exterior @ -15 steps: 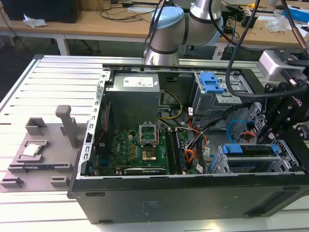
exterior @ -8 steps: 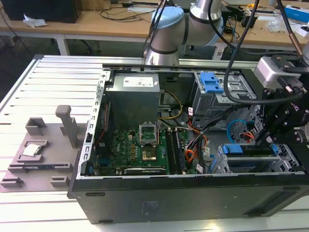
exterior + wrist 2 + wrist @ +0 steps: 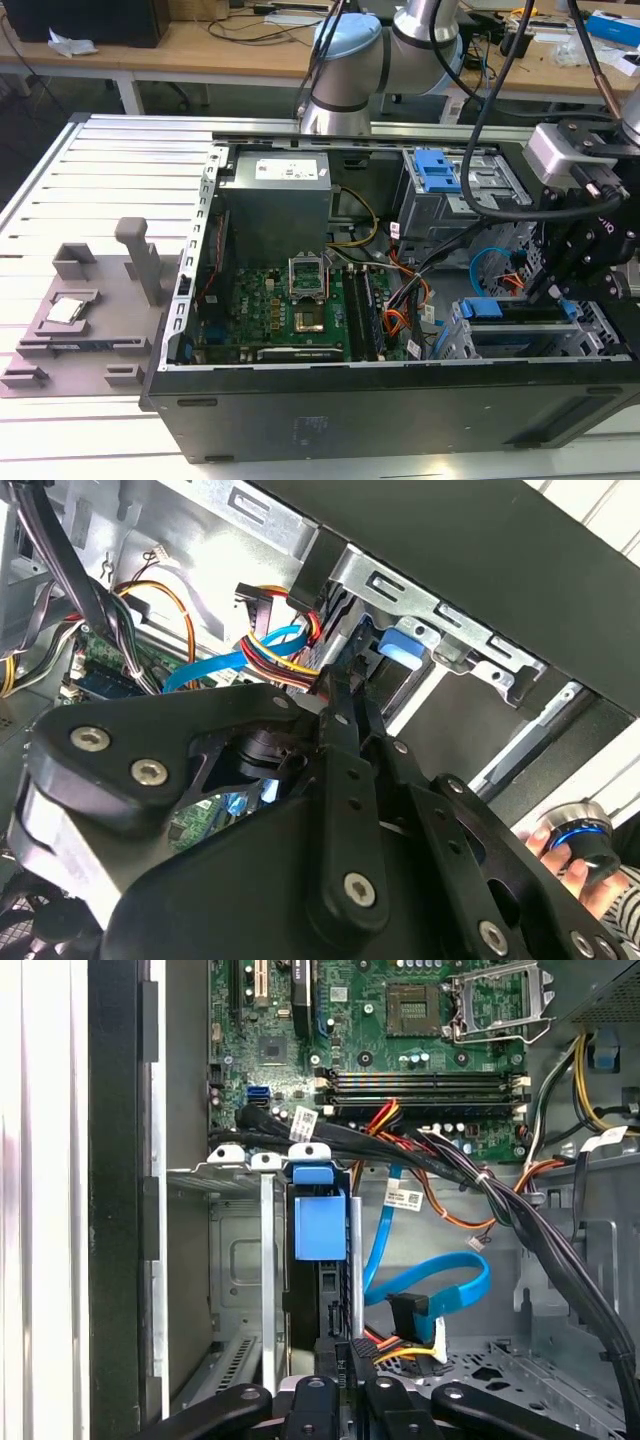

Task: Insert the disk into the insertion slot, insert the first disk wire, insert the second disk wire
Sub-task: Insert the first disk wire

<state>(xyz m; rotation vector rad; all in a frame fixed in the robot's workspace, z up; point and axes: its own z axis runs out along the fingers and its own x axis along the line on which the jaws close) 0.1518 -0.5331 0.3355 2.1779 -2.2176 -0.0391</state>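
Gripper (image 3: 350, 1362) fingers clamp the black plug (image 3: 362, 1344) of the red-yellow wires (image 3: 402, 1345), mostly hiding it. Beyond, the disk (image 3: 320, 1225) sits edge-on in the insertion slot (image 3: 235, 1260), blue data cable (image 3: 440, 1295) looping beside, motherboard (image 3: 380, 1040) behind.

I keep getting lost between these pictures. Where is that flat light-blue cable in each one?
Exterior view: the flat light-blue cable loops inside the case, toward the exterior view's right.
First wrist view: it curls beside the blue plastic tab.
Second wrist view: it runs alongside red-and-yellow wires.
Shared landmark: the blue plastic tab.
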